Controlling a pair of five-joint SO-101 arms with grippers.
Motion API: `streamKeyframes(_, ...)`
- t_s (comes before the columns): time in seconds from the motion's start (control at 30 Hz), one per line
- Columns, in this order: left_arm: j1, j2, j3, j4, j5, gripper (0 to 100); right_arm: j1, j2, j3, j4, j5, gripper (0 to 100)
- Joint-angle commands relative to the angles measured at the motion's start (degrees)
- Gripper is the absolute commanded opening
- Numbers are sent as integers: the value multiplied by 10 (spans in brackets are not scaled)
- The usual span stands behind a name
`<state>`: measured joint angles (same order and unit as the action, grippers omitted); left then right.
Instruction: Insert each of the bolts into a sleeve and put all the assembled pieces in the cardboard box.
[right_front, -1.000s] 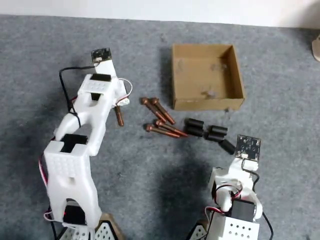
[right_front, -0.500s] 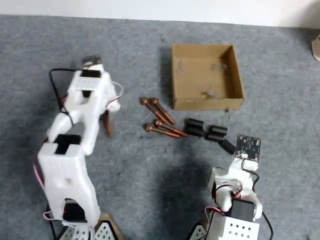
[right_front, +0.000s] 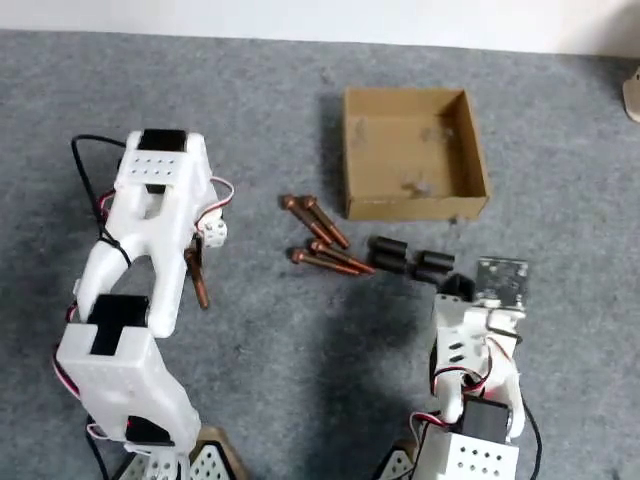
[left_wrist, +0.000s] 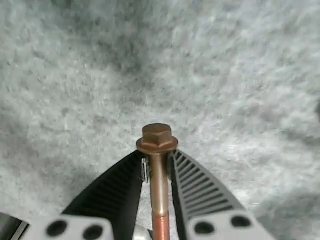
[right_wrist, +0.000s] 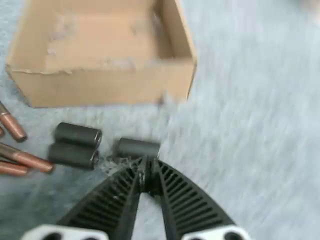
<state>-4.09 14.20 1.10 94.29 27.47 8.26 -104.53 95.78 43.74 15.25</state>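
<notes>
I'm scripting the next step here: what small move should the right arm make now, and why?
Probably open the right gripper and ease it over the nearest black sleeve. The left gripper clamps a copper bolt, while the right one is shut on nothing, its tips close beside that sleeve.

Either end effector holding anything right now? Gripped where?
Left end effector grips a copper hex-head bolt by the shank just under the head. Right end effector holds nothing.

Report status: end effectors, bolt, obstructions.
Left end effector shut on bolt. Right end effector shut, empty, by a sleeve. Loose bolts lie between arms; nothing blocking.
</notes>
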Motion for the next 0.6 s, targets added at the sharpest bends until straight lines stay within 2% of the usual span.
streamKeyframes(0.0,16,-42,9,-24,3,8,-15,-7,81,-26,88,43)
streamKeyframes(0.13,15,-37,12,-34,4,8,-13,-6,81,-3,115,111)
streamKeyframes(0.3,13,-37,15,-40,2,7,-28,-6,75,10,171,104)
streamKeyframes(0.4,13,-37,31,-42,2,9,-52,2,32,58,193,71)
streamKeyframes(0.57,13,-37,51,-75,4,7,-95,115,-61,98,195,67)
